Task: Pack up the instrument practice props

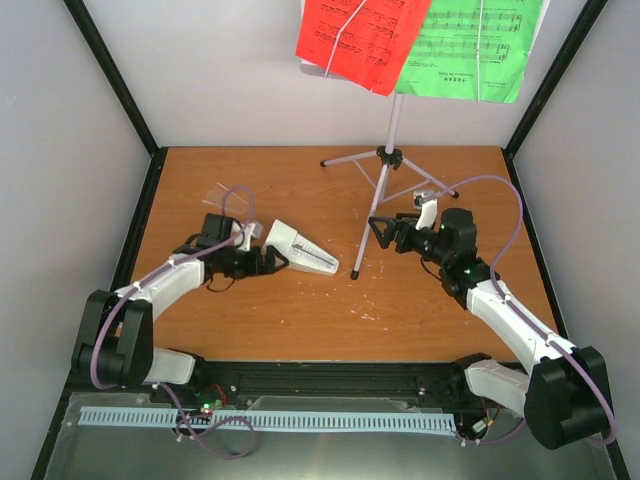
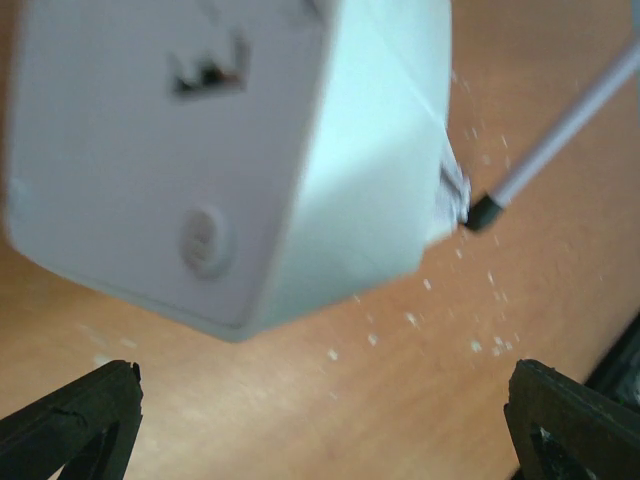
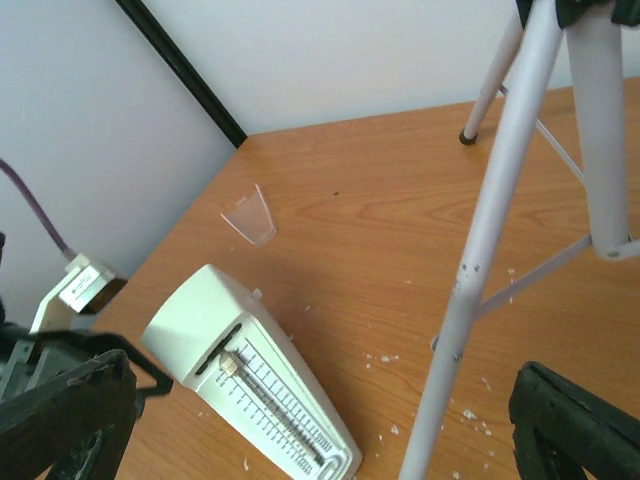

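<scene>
On table, metronome lying, music stand upright

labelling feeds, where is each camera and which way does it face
top external: overhead behind the left arm and right arm, looking down at the table; both show
left wrist: close on the base of the metronome; fingertips show
right wrist: faces left past a tripod leg toward the metronome; fingertips show
shared: all three see the metronome

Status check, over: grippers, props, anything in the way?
Left gripper open at base of metronome lying on its side. Right gripper open at music stand leg. Pages on stand. Clear plastic piece beyond left arm.
</scene>
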`<state>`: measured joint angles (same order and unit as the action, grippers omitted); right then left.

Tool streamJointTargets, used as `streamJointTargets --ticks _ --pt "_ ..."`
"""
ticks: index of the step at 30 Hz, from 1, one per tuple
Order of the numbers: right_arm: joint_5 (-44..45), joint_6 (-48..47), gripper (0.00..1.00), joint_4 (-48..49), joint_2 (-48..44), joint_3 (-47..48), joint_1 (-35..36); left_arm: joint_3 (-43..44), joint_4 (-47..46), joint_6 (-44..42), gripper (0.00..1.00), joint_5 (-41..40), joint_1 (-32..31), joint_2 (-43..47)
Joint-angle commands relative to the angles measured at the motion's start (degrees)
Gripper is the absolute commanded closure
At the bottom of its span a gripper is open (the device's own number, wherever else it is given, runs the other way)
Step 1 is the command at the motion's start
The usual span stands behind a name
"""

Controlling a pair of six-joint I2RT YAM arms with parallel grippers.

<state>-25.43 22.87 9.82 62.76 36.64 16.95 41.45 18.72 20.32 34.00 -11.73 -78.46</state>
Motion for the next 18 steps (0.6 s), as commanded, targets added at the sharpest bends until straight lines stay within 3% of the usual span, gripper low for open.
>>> streamJointTargets --ticks 1,4,7,13,18 --pt "1.2 1.0 0.00 -0.4 -1.0 -2.1 -0.2 -2.7 -3.8 8.4 0.01 4.5 -6.9 3.2" --pt "1.4 1.5 0.00 0.0 -1.1 -3.2 -0.2 -4.0 -7.9 8.8 0.01 8.3 -11.6 3.6" --pt "1.6 1.6 0.00 -0.6 -1.7 -3.8 -0.2 -1.2 -1.5 4.2 0.01 8.7 -13.3 3.7" --pt "2.3 0.0 0.00 -2.8 -5.1 -5.0 -0.2 11.9 12.3 -8.2 0.01 -2.0 -13.1 8.4" --pt "1.8 0.0 0.00 -3.5 -7.1 -5.9 -0.2 25.4 11.7 -15.9 0.01 -7.8 -12.9 -0.5"
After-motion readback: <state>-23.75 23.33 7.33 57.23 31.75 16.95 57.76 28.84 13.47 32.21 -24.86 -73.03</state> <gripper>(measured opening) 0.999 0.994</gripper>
